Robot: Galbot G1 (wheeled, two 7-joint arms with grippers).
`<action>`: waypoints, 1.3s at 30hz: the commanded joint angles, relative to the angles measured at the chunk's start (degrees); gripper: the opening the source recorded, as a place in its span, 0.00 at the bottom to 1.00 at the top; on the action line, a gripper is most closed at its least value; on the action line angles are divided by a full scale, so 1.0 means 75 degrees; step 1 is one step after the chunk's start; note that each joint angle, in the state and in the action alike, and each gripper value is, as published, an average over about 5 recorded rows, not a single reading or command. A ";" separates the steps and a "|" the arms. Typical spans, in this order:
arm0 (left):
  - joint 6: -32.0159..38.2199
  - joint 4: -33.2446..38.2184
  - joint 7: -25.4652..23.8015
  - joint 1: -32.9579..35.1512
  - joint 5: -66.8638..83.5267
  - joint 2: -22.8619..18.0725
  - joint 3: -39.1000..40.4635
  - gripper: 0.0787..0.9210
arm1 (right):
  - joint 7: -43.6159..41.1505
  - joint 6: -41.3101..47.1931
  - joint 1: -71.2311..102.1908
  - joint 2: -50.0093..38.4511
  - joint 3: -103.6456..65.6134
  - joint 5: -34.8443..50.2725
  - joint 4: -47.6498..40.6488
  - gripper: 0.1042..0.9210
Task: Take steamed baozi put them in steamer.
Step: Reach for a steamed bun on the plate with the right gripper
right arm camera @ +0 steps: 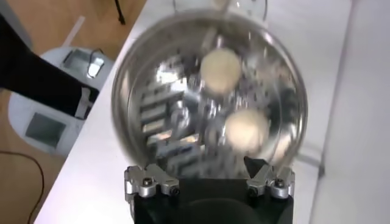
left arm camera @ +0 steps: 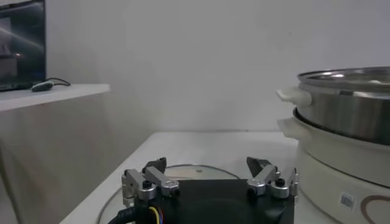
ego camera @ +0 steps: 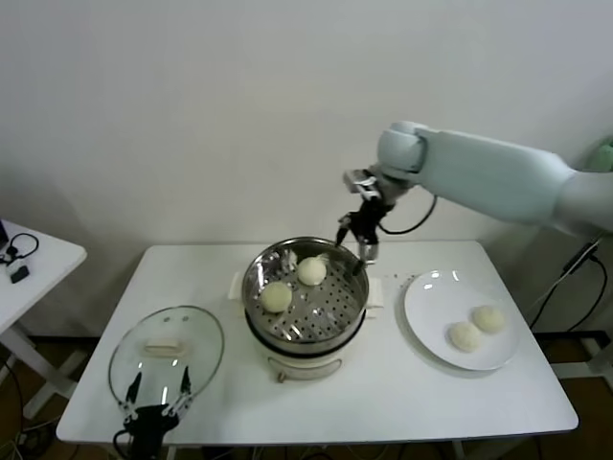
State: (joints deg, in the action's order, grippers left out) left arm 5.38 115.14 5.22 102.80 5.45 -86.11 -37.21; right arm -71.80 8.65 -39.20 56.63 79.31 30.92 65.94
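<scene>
The steamer (ego camera: 251,273) stands mid-table, a steel pot on a white base, with two steamed baozi (ego camera: 310,270) (ego camera: 277,296) on its perforated tray. Two more baozi (ego camera: 488,318) (ego camera: 465,335) lie on the white plate (ego camera: 431,297) to its right. My right gripper (ego camera: 355,245) hangs open and empty just above the steamer's back right rim. In the right wrist view that gripper (right arm camera: 201,167) looks down on the steamer (right arm camera: 122,97) and both baozi (right arm camera: 220,69) (right arm camera: 247,129) inside. My left gripper (ego camera: 159,383) hovers open at the table's front left.
A round glass lid (ego camera: 168,350) lies flat on the table left of the steamer, right in front of the left gripper (left arm camera: 207,163). The left wrist view shows the lid (left arm camera: 195,173) and the steamer's side (left arm camera: 347,115). A small white side table (ego camera: 38,254) stands at far left.
</scene>
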 commanded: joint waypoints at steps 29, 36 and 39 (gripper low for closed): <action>0.0814 -0.0129 -0.0716 0.0418 0.0073 0.0013 -0.0262 0.88 | -0.0245 -0.1621 0.5688 -0.2309 -0.5245 -0.5598 -0.1202 0.88; 0.0710 -0.0135 -0.0649 0.0287 0.0164 0.0024 -0.0403 0.88 | -0.0244 -0.1629 0.5727 -0.2153 -0.5152 -0.5677 -0.1303 0.88; 0.0697 -0.0154 -0.0645 0.0268 0.0183 0.0039 -0.0409 0.88 | -0.0227 -0.1629 0.5745 -0.2091 -0.5139 -0.5690 -0.1333 0.88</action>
State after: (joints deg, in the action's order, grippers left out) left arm 10.81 114.12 0.42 105.08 6.52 -86.02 -39.87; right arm -73.60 -2.82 1.51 40.00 42.74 -8.93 57.70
